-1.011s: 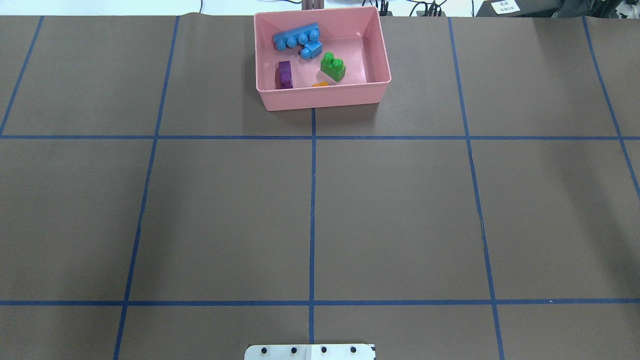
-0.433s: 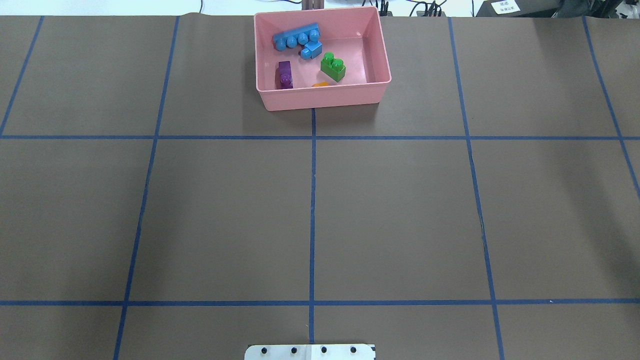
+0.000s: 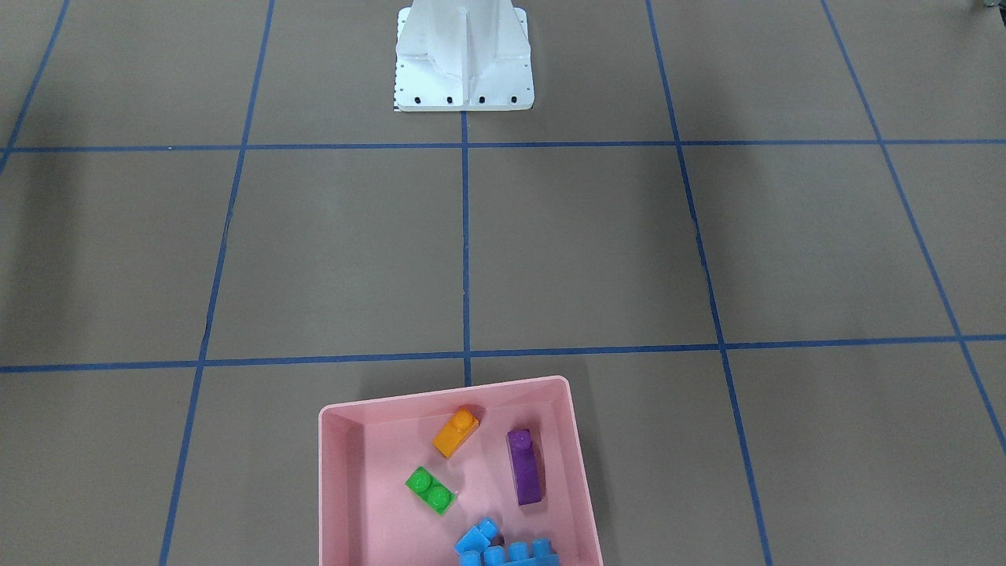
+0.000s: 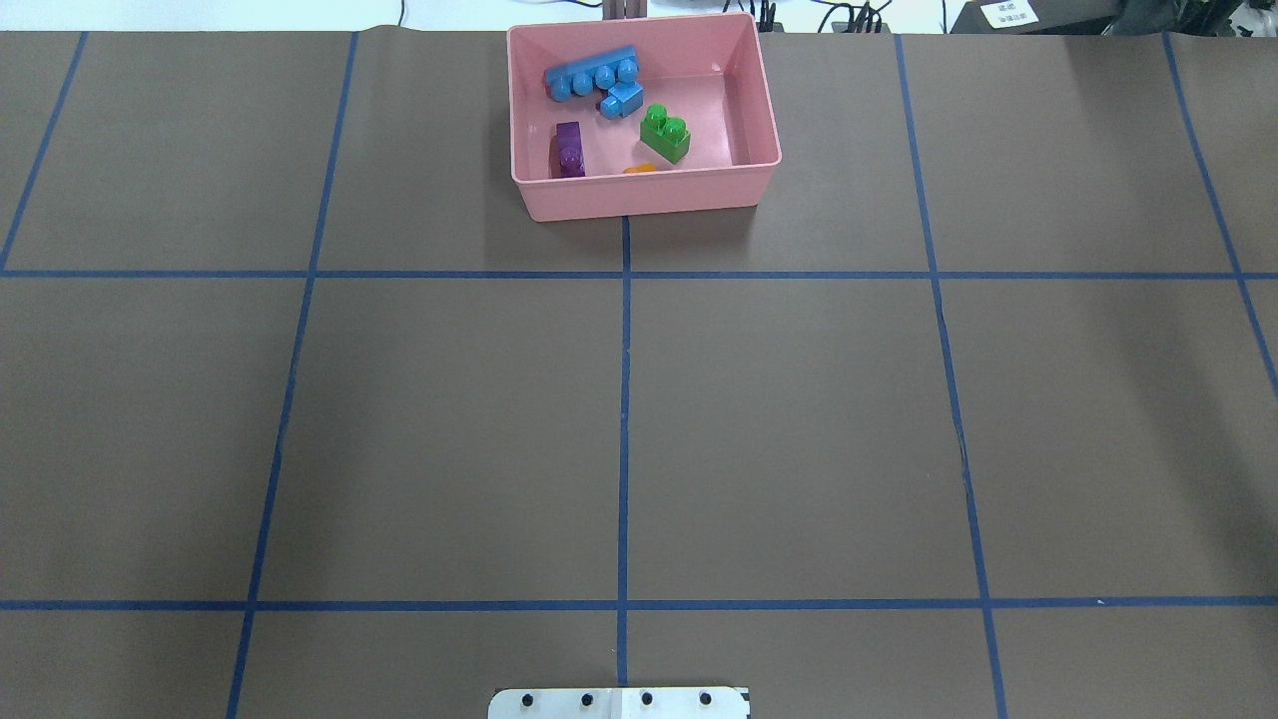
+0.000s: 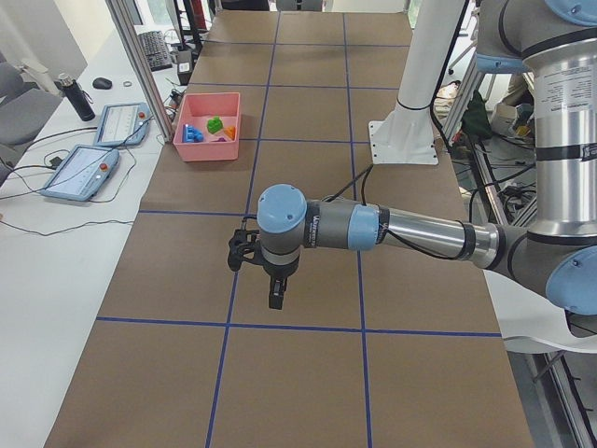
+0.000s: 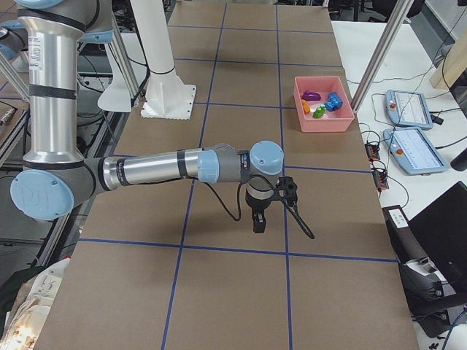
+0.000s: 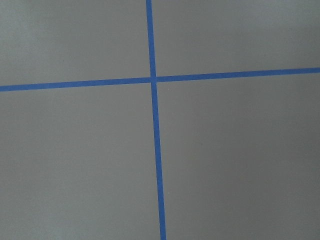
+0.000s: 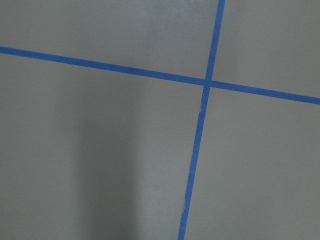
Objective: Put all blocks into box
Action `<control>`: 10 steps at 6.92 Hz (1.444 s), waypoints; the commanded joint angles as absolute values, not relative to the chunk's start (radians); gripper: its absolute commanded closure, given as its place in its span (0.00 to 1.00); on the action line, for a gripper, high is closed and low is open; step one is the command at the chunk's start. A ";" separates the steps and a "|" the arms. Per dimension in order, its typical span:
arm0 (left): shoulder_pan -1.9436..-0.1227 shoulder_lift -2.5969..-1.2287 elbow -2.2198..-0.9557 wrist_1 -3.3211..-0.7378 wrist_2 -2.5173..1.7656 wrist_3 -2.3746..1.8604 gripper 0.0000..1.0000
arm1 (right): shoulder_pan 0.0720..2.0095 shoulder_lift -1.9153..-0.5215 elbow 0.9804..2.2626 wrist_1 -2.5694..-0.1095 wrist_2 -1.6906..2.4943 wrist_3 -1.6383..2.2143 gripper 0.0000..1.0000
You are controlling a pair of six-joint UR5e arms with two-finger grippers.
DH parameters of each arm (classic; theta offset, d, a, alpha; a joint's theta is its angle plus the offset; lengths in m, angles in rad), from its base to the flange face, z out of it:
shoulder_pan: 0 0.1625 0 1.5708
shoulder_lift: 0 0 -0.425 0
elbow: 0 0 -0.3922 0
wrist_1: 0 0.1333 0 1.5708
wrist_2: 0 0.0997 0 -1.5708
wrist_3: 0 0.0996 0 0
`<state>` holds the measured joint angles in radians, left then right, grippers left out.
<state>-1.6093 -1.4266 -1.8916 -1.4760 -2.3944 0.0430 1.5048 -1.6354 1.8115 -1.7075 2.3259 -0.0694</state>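
Pink plastic box [image 4: 639, 195], rectangular with low walls, stood at the far edge of the tabletop [image 4: 449, 429] from the robot, astride the centre tape line. All five glossy studded plastic blocks lay inside it. The long blue four-stud brick [image 4: 591, 75] lay by the far wall, with the small blue brick [image 4: 623, 99] just beside it. The green two-stud brick [image 4: 664, 133] lay mid-floor, the purple brick [image 4: 568, 150] lay by the left wall, and the orange brick [image 3: 456, 431] lay close to the robot-side wall. Brown paper gridded with blue tape covered the tabletop. The left arm [image 5: 420, 231] and right arm [image 6: 153, 166] hung over the grid, well apart from the box. Whether their jaws were open or closed could not be told. Lettering on the arms, and on a white label [image 4: 1008, 12] beyond the tabletop, was too small to read.
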 commanded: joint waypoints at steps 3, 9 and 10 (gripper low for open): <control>-1.609 -1.430 -1.893 -1.486 -2.398 0.043 0.00 | 1.505 -1.631 1.807 -1.707 2.326 -0.067 0.00; -1.609 -1.430 -1.902 -1.486 -2.402 0.041 0.00 | 1.505 -1.632 1.810 -1.707 2.329 -0.067 0.00; -1.609 -1.430 -1.905 -1.486 -2.404 0.041 0.00 | 1.505 -1.631 1.810 -1.707 2.329 -0.067 0.00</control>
